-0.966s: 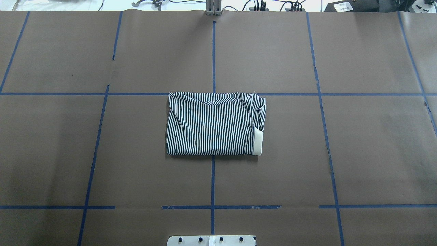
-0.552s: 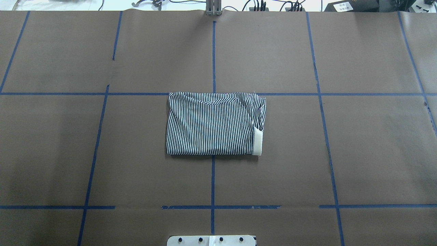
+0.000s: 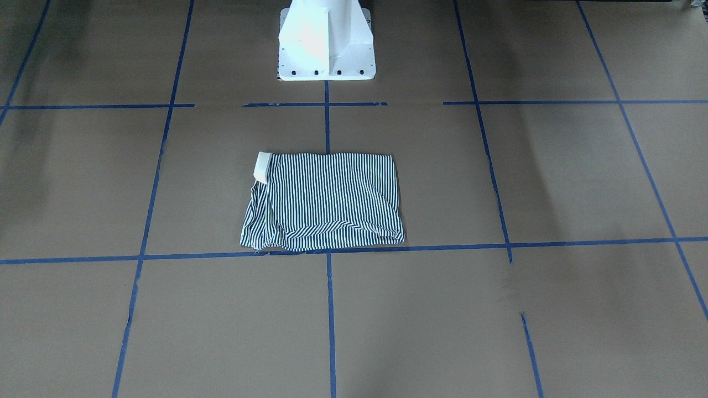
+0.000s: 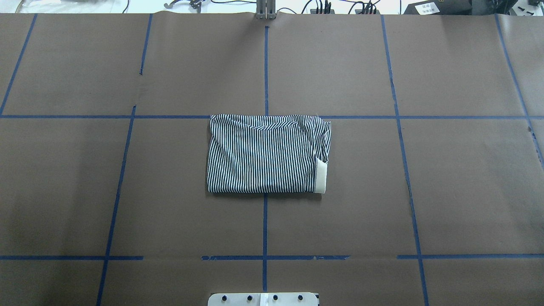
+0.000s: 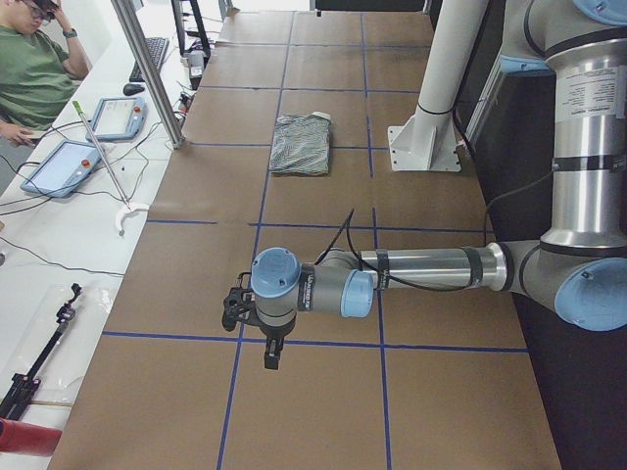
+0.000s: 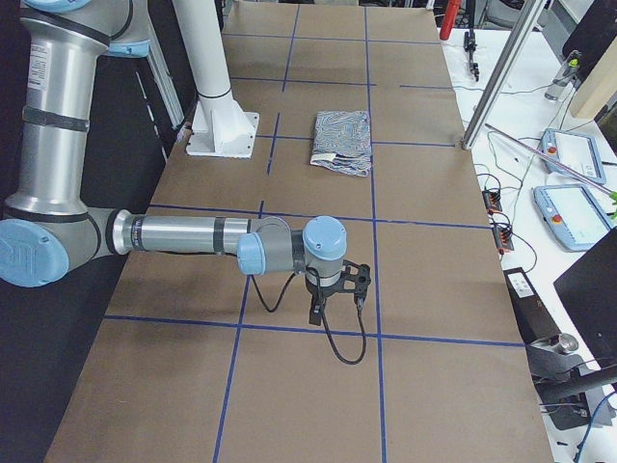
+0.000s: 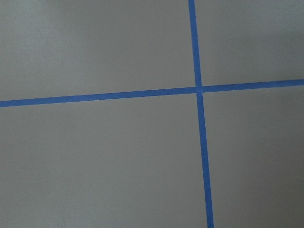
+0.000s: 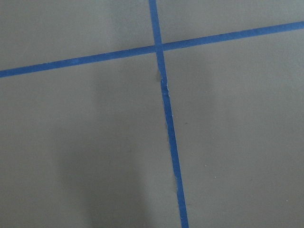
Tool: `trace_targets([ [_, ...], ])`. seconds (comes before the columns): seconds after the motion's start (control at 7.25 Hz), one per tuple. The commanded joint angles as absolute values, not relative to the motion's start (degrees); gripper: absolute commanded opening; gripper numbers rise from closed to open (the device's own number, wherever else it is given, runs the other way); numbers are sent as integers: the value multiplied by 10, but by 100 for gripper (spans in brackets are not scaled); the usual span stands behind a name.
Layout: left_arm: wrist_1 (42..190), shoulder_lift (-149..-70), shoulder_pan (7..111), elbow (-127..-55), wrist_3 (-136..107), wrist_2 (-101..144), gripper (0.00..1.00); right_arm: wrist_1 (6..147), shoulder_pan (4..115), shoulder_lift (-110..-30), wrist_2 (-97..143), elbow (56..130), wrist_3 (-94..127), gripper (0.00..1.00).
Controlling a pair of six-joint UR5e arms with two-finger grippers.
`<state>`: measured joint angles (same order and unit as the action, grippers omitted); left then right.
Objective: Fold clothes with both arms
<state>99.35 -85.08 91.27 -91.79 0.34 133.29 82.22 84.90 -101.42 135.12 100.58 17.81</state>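
The clothes are one navy-and-white striped shirt (image 4: 265,155), folded into a flat rectangle at the table's middle, with a cream collar band (image 4: 321,178) showing at one corner. It also appears in the front-facing view (image 3: 326,202) and both side views (image 5: 299,144) (image 6: 342,142). The left arm (image 5: 421,269) reaches out low over the table far from the shirt, its gripper (image 5: 240,308) pointing down; I cannot tell if it is open or shut. The right arm (image 6: 183,234) does the same at the other end, and its gripper (image 6: 355,280) cannot be judged either. Nothing touches the shirt.
Brown paper with a blue tape grid (image 4: 265,72) covers the table. The white pedestal base (image 3: 325,44) stands at the robot's edge. A bench with teach pendants (image 5: 59,166), cables and a seated person (image 5: 29,69) runs along the far side. Both wrist views show only paper and tape.
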Motion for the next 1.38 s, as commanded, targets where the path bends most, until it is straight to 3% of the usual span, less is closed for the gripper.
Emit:
trace_targets([
  [0.0,1002,-843,913,-914,5,1337,100,790,855,-1029,1352,1007,179,100],
  [1.24,999,-843,912,-918,4,1334,100,817,870,-1026,1329,1006,84,100],
])
